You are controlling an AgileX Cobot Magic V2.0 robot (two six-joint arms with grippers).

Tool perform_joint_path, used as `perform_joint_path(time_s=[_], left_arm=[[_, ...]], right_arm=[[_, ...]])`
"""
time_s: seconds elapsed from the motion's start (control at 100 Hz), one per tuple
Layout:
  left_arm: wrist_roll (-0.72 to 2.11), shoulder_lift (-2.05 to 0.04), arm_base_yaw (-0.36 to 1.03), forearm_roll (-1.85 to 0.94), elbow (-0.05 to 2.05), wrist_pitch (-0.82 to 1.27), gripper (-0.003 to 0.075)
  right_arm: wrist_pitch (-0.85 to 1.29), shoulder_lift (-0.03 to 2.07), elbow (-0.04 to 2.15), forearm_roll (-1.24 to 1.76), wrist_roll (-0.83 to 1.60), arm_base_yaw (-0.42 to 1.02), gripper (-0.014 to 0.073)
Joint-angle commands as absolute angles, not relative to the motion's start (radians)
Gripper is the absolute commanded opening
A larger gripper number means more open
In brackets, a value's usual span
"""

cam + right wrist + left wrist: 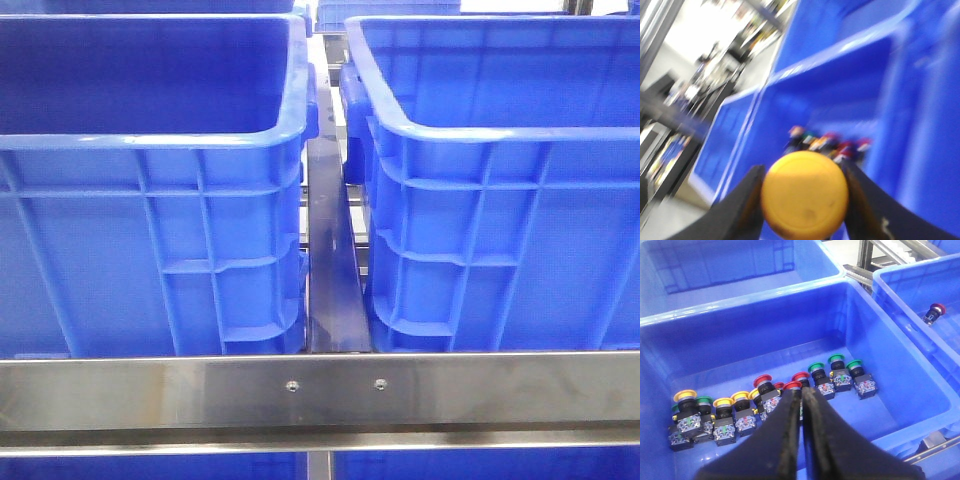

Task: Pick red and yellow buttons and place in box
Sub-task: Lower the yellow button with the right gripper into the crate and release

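In the left wrist view a blue box holds a row of push buttons: yellow ones, red ones and green ones. My left gripper hangs over this row, shut, with nothing between its fingers; its tips sit just in front of a red button. A neighbouring blue box holds one red button. In the blurred right wrist view my right gripper is shut on a yellow button, above a box with several buttons. Neither gripper shows in the front view.
The front view shows two tall blue boxes side by side, a narrow gap with a metal strip between them, and a steel rail across the front. Another blue box and a metal frame lie beyond.
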State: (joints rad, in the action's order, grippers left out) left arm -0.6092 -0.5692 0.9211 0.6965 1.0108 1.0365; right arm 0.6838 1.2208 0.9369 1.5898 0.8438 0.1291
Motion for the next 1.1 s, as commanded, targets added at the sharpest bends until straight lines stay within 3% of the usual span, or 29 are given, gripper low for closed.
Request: perform_joint_path(time_s=[0.0, 0.15, 0.36, 0.73, 1.09], left_arm=[[-0.619, -0.576, 0.925, 0.737, 1.031, 0.979, -0.0019], [-0.619, -0.576, 0.925, 0.737, 1.031, 0.977, -0.0019], [-0.619, -0.576, 0.925, 0.737, 1.031, 0.977, -0.0019], [-0.619, -0.576, 0.925, 0.737, 1.031, 0.977, -0.0019], [-0.619, -0.576, 0.925, 0.737, 1.031, 0.977, -0.0019]], right_arm=[[0.693, 1.212, 0.973, 1.653, 0.858, 0.04, 0.01], [0.69, 1.281, 0.973, 1.646, 0.858, -0.107, 0.01], [0.684, 1.448, 0.977, 1.675, 0.858, -0.208, 0.01], [0.664, 1.73, 1.127, 1.679, 0.857, -0.24, 0.01], [0.6, 1.831, 1.147, 1.693, 0.857, -0.24, 0.01]])
